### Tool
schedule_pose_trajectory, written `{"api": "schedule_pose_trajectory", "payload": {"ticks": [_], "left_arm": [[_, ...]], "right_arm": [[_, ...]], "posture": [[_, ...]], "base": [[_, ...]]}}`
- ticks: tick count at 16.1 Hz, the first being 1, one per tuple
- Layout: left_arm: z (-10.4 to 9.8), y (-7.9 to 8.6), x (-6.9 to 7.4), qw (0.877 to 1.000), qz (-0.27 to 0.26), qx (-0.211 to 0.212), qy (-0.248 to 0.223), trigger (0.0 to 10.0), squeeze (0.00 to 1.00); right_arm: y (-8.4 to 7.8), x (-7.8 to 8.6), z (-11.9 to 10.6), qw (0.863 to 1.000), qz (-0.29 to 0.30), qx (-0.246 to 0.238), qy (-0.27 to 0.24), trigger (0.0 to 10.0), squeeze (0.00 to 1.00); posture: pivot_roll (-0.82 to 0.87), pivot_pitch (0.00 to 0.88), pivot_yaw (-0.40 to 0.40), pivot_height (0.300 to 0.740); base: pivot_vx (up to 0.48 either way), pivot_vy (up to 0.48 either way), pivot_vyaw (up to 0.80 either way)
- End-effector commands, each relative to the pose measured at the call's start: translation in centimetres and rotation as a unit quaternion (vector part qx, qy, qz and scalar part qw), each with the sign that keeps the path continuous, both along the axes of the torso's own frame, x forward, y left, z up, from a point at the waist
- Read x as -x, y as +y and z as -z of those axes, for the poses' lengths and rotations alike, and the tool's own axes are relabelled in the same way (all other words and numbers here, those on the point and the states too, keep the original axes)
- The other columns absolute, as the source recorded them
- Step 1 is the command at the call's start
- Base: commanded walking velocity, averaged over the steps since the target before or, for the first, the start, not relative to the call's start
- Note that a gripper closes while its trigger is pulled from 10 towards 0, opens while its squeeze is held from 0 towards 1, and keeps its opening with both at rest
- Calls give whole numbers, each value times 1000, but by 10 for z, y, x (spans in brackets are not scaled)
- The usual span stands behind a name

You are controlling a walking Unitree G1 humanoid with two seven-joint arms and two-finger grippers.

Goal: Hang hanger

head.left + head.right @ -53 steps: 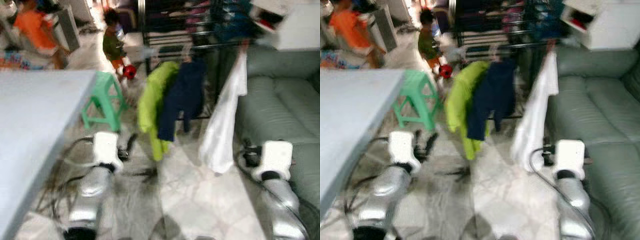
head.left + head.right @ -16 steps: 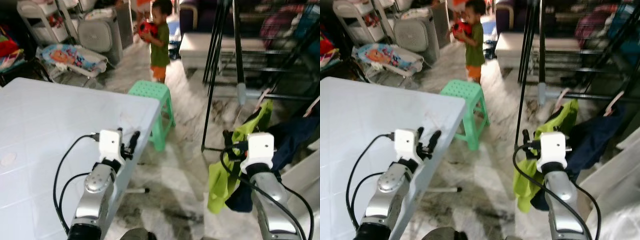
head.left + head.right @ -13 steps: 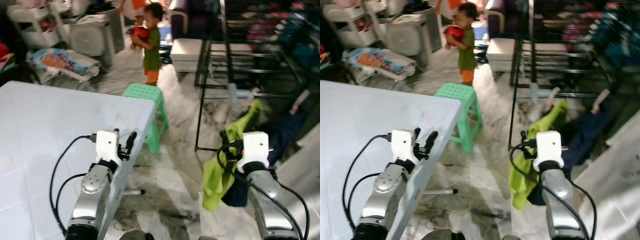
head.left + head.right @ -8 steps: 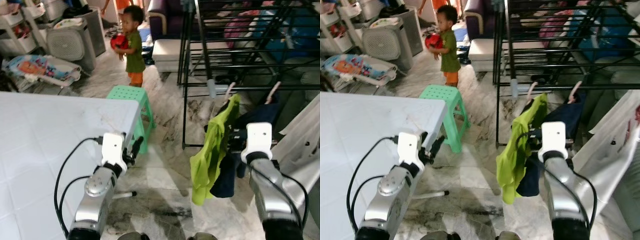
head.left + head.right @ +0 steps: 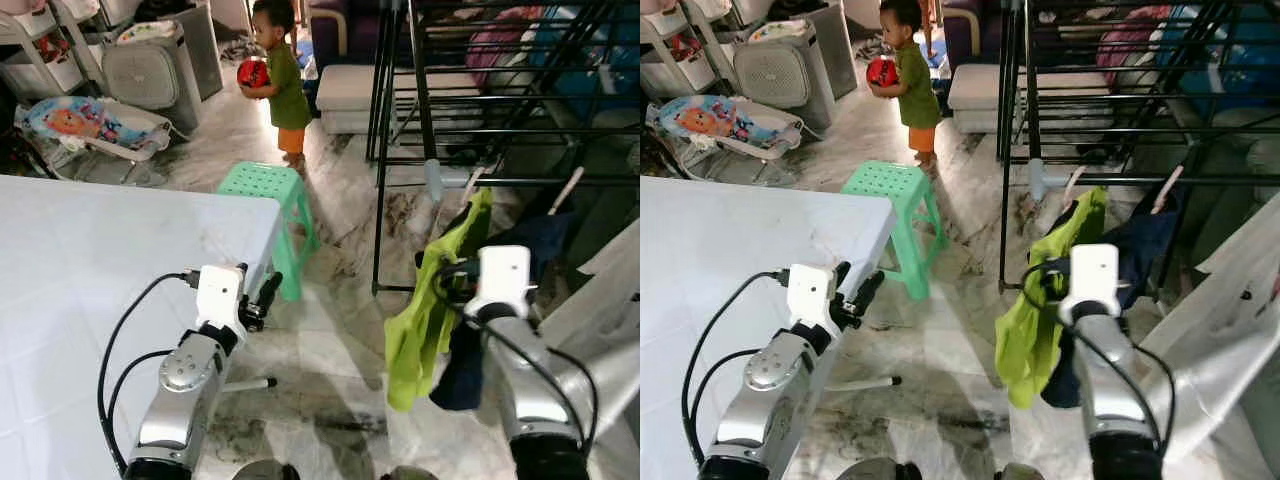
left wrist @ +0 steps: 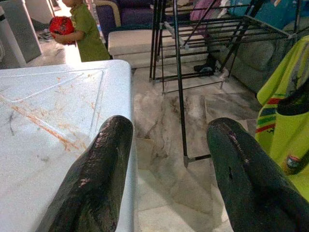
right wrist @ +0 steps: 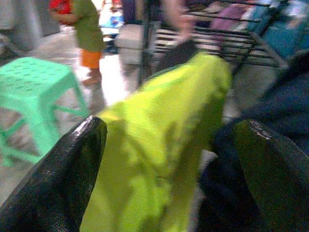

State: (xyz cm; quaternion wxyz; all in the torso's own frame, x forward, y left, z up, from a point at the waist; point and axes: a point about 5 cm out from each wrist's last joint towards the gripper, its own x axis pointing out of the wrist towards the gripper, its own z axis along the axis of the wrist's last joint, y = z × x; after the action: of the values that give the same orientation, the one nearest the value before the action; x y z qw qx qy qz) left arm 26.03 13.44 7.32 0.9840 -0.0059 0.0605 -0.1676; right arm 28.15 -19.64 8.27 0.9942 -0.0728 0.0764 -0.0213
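Hanger point(image 5: 478, 186) with the lime shirt point(image 5: 430, 290) already sits on your rack point(image 5: 470, 180); both the right tool point(image 7: 169, 169) and left tool point(image 6: 166, 164) gape empty.

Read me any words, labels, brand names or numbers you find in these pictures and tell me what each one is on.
No text can be read anywhere.
Lime green garment on the pink hanger: red stripes and a small round badge, too blurred to read.
Colourful printed baby bouncer: cartoon print, no legible words.
White plastic table: only stains.
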Motion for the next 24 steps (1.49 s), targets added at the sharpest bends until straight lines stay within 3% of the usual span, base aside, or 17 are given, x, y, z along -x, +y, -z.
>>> {"api": "schedule_pose_trajectory", "payload": {"ticks": [1, 6, 9, 12, 15, 19, 24], "left_arm": [[-6, 7, 0, 1000, -4, -8, -7, 10000, 0], [-1, 6, 12, 1000, 4, -15, 7, 10000, 0], [-1, 6, 10, 1000, 6, -23, 13, 10000, 0], [0, 4, 8, 999, 15, -27, 17, 10000, 0], [1, -2, 4, 999, 25, -25, 18, 10000, 0], [0, -6, 0, 999, 26, -23, 15, 10000, 0], [1, -8, -4, 999, 23, -20, 12, 10000, 0]], "right_arm": [[13, -3, -10, 999, -30, -7, -18, 10000, 0], [32, -21, -13, 998, -61, 7, -11, 10000, 0], [10, -15, 16, 996, 26, 5, 90, 10000, 0], [-10, -5, 27, 990, 72, -8, 118, 10000, 0], [-27, 1, 29, 986, 99, 24, 132, 10000, 0], [-37, -3, 24, 987, 107, 17, 122, 10000, 0], [-39, -17, 34, 984, 72, 29, 160, 10000, 0]], "posture": [[-46, 0, 95, 740], [-22, 0, 89, 740], [-16, 0, 88, 740], [-31, 0, 97, 740], [-47, 0, 101, 740], [-54, 0, 99, 740], [-51, 0, 96, 740]], "base": [[0, 0, 0], [0, 0, 0], [0, 0, 0], [0, 0, 0], [0, 0, 0], [0, 0, 0], [0, 0, 0]]}}
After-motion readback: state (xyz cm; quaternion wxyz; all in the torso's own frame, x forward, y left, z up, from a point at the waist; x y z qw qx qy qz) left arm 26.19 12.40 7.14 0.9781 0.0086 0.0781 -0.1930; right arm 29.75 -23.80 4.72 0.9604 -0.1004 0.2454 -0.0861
